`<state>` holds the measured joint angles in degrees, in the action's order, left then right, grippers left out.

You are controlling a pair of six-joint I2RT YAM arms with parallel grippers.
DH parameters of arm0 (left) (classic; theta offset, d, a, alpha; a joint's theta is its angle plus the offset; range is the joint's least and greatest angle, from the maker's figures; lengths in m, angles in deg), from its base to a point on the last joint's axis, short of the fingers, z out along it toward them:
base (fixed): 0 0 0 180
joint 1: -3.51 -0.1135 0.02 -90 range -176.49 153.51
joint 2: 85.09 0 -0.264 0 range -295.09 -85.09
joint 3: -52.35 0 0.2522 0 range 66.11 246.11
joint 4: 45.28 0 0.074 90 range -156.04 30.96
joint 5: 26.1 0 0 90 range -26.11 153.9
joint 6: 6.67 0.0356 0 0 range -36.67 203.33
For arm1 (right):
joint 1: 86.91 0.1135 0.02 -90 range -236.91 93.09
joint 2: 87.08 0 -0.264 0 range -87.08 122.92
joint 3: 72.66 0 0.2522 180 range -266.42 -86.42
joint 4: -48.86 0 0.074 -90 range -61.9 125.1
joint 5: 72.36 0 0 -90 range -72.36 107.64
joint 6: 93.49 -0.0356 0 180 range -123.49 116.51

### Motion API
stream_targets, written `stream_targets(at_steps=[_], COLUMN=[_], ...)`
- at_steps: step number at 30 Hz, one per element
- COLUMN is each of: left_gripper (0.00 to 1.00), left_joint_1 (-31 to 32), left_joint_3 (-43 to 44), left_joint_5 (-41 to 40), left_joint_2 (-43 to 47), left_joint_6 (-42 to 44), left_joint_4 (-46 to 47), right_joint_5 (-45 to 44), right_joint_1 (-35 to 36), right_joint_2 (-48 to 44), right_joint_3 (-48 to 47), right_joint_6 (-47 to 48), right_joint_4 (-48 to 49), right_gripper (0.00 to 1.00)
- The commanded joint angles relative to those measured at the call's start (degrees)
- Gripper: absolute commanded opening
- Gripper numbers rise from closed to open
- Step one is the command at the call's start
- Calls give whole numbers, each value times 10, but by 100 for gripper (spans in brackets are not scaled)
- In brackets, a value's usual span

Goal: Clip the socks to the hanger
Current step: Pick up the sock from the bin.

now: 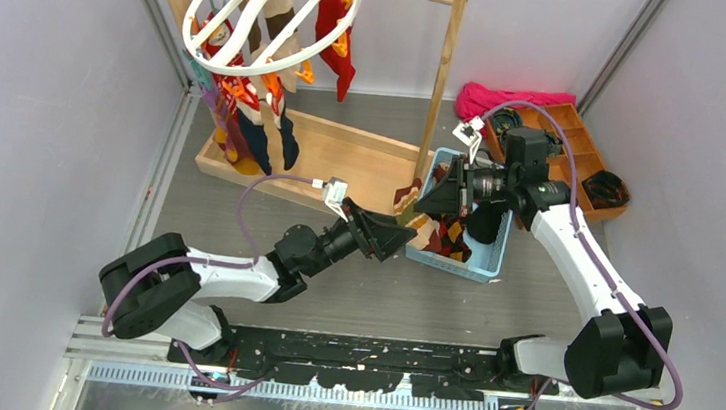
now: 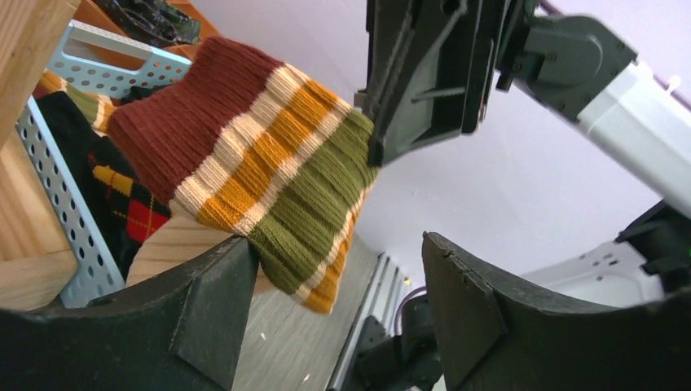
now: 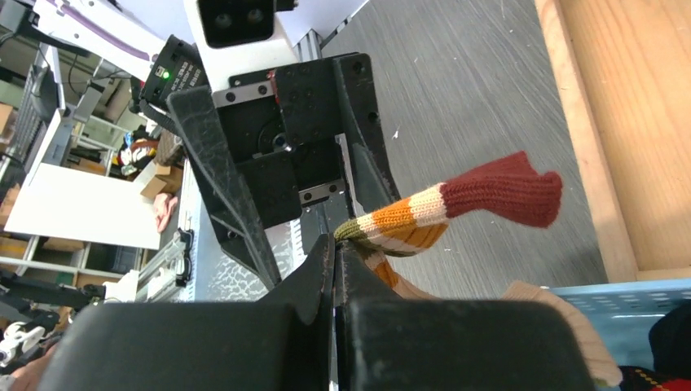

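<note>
Ribbed knit sock [image 2: 261,171], banded maroon, cream, orange and olive, held up between the two arms.
The right end effector [image 3: 336,244] is pressed together on the sock's olive end, just beside the blue basket [image 1: 481,269] and above the grey surface [image 1: 350,294]. The left end effector [image 2: 338,244] faces it, fingers spread. The sock looks light, soft and floppy and will probably droop. A firm pinch on the free maroon end seems best before carrying it to the white clip hanger [image 1: 257,14].
</note>
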<state>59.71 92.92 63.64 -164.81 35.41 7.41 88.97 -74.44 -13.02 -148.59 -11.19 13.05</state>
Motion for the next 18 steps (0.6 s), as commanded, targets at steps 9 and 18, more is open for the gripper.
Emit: stream_targets(at_steps=[9,18], left_gripper=[53,20], left_joint_1=[1,-4], left_joint_3=[26,23], left_joint_5=[-81,-81], left_joint_2=[-55,-76], left_joint_6=[-202,-207], left_joint_4=[95,129], right_joint_5=[34,25], right_joint_1=[9,10], right_joint_2=[-6,-7], right_joint_3=[-35,-35], right_joint_6=[68,74], right_joint_4=[-45,-52], right_gripper=[1,1])
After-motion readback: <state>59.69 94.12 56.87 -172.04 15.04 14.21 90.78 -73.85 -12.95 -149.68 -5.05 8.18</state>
